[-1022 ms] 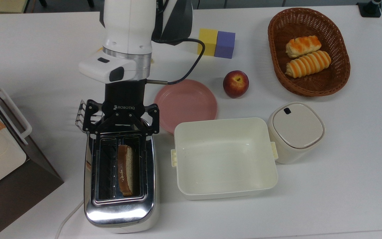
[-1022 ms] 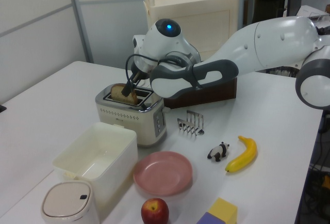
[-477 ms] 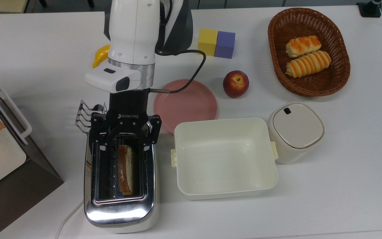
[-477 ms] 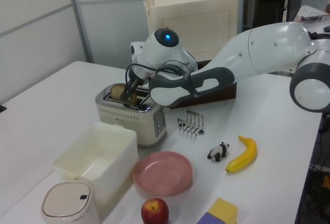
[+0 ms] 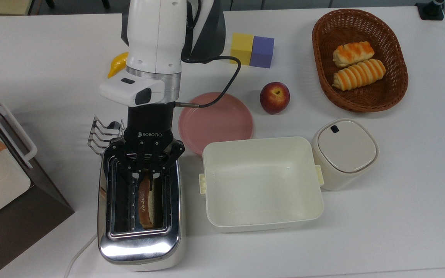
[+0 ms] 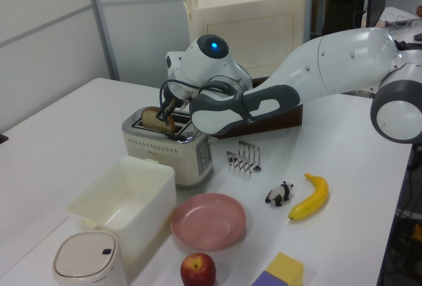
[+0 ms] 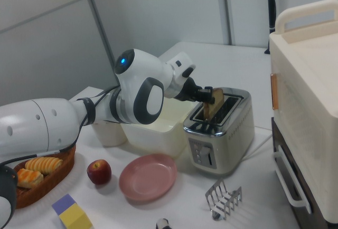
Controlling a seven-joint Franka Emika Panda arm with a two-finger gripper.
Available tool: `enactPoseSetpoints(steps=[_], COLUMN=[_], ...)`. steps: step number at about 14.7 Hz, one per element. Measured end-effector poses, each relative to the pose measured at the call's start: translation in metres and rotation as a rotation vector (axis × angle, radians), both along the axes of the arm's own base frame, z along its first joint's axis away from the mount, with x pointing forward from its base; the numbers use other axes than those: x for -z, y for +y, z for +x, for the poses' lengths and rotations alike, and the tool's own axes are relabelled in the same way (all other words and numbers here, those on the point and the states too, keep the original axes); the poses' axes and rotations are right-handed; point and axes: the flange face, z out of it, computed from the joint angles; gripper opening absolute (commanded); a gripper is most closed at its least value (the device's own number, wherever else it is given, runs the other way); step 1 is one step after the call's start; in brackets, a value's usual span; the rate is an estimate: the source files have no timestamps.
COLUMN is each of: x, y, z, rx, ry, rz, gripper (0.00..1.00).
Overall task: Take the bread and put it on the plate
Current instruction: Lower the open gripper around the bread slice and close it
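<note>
- Top view: the flat brown wholemeal bread slice with its darker crust (image 5: pixel 145 204) is seen standing on edge in the right-hand slot of the shiny chrome toaster (image 5: pixel 140 247), its long axis running along the slot, up and down the picture. The black two-finger gripper (image 5: pixel 145 176) is placed over the slice's upper end, its fingers drawn in close on either side of the crust. The round pink plate (image 5: pixel 222 121) is found just to the top view's right of the toaster, near its upper corner.
- Left view: the slice (image 6: pixel 154 119) is seen jutting above the toaster top, with the gripper (image 6: pixel 169 112) pressed against its near end.
- Right view: the slice (image 7: pixel 215 99) is shown upright and pinched at its edge by the gripper (image 7: pixel 206 96); it is judged to be gripped but not yet lifted clear of the slot.
</note>
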Motion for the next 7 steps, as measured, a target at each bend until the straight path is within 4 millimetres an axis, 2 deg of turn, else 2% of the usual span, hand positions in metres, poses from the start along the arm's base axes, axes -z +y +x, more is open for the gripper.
enactPoseSetpoints(steps=[7], x=[-0.0058], y=[-0.0047], z=[0.0002], rx=[0.008], ry=[-0.011], rz=[0.004], gripper=[0.0])
